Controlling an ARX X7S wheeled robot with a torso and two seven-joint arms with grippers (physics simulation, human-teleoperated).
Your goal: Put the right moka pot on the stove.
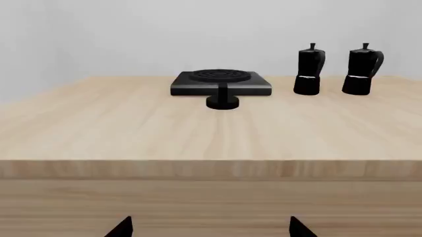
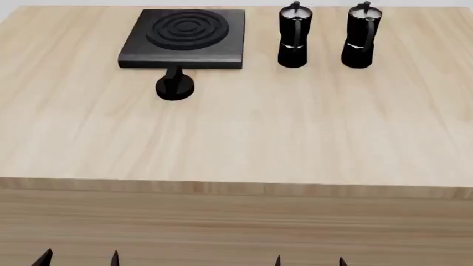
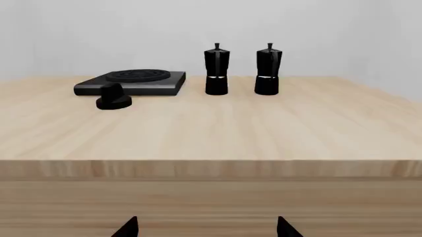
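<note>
The right moka pot (image 2: 360, 36) stands upright at the far right of the wooden table; it also shows in the left wrist view (image 1: 361, 70) and the right wrist view (image 3: 268, 70). A second identical pot (image 2: 294, 37) stands just left of it. The stove (image 2: 185, 37), a flat black slab with burner rings, lies at the far left-centre, also in the wrist views (image 1: 221, 82) (image 3: 132, 82). My left gripper (image 2: 80, 258) and right gripper (image 2: 309, 260) are open and empty, low in front of the table's near edge, far from the pots.
A small round black knob (image 2: 175, 86) sits on the table just in front of the stove. The table's front edge (image 2: 236, 187) runs across the head view, with its wooden front panel below. A plain pale wall stands behind the table.
</note>
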